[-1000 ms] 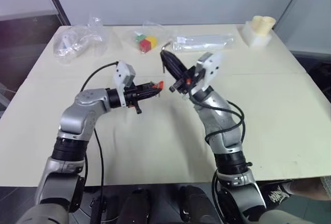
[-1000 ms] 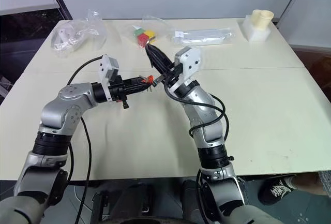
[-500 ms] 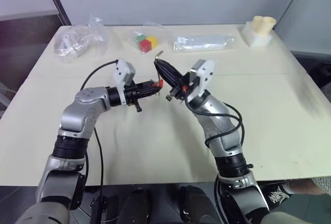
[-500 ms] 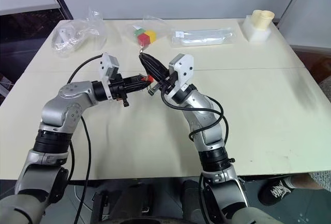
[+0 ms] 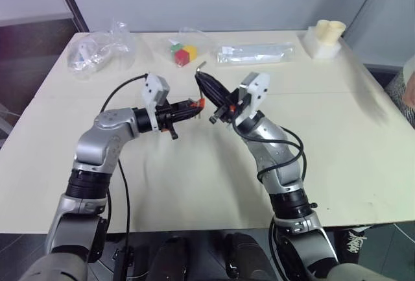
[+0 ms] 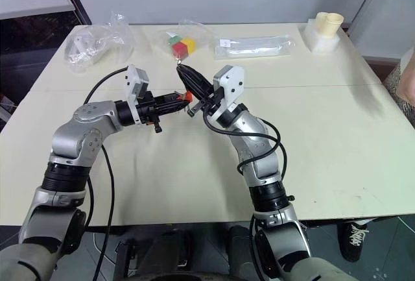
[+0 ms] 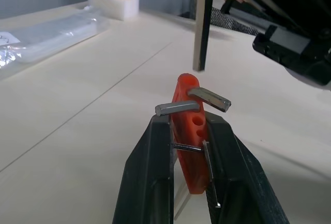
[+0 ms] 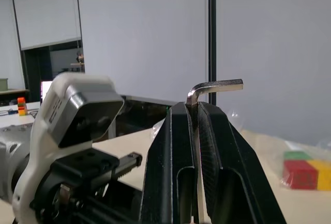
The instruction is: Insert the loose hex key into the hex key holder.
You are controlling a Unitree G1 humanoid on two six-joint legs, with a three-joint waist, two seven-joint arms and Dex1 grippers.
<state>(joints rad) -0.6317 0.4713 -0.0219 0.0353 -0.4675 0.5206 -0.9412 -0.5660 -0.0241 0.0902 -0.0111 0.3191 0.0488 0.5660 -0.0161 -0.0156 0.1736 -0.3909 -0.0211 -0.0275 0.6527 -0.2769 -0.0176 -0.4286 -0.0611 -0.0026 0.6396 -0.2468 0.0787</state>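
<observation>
- Shifted since a second ago: right claw (image 5: 206, 85) now closer to the left claw (image 5: 189, 108), near the frame centre, key tip brought just above the holder.
- Hardly changed over the last half second: both claws hovering over the table (image 5: 337, 138), so probably fine alignment under way.
- Right claw clamped on the loose hex key (image 8: 207, 88), short bent leg poking out past the fingertips, long leg running back between them.
- Left claw clamped on the hex key holder (image 7: 189, 131), red-orange block upright between the black fingers (image 7: 150, 182), grey prongs sticking out sideways.
- In the left wrist view, the key's lower end hanging just above the holder's top, apart from it, not yet in a hole; empty round holes visible on the block's face.
- Insertion judged not begun; next move likely a small descent into a free hole.
- Further out, upper part of frame: clear bag holding coloured toy cubes (image 5: 182, 54); crumpled plastic bag (image 5: 97, 50) upper left, contents unclear; flat clear packet (image 5: 256, 52); white foam block with pale cylinders (image 5: 324, 37) upper right.
</observation>
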